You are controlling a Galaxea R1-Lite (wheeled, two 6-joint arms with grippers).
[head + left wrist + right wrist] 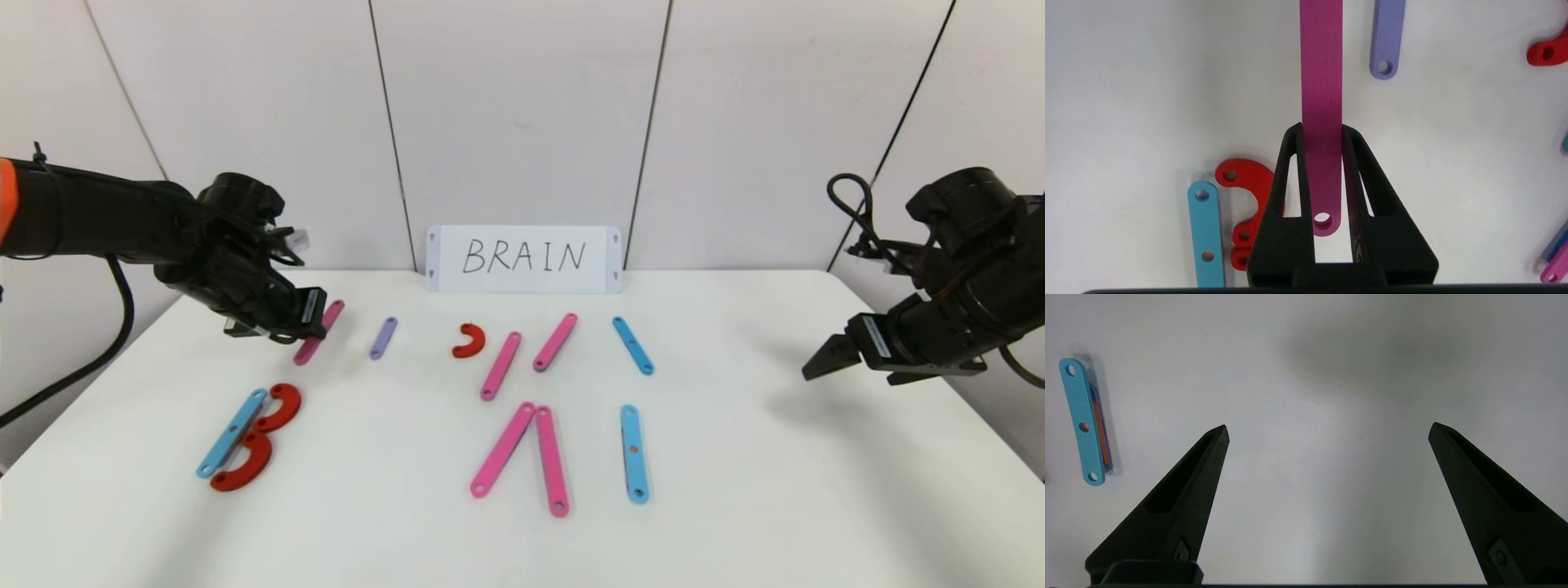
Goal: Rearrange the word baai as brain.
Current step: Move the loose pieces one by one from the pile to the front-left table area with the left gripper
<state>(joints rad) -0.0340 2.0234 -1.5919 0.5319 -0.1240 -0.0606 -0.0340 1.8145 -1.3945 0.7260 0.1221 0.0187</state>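
The word lies in flat pieces on the white table (pixel 775 490). At the left, a blue bar (pixel 233 431) with two red arcs (pixel 277 407) forms a B. My left gripper (pixel 314 317) (pixel 1322 127) is shut on the middle of a pink bar (pixel 326 320) (pixel 1321 61) behind the B. Beside it lie a short purple bar (pixel 383 337) and a small red arc (pixel 469 340). Two pink bars (pixel 503 447) lean together in the middle, and a blue bar (pixel 634 453) (pixel 1082 420) lies upright beside them. My right gripper (pixel 820 363) (pixel 1329 428) hangs open at the right, holding nothing.
A white card (pixel 523 258) reading BRAIN leans on the back wall. Two more pink bars (pixel 500 365) (pixel 555 341) and a slanted blue bar (pixel 633 345) lie in the back row.
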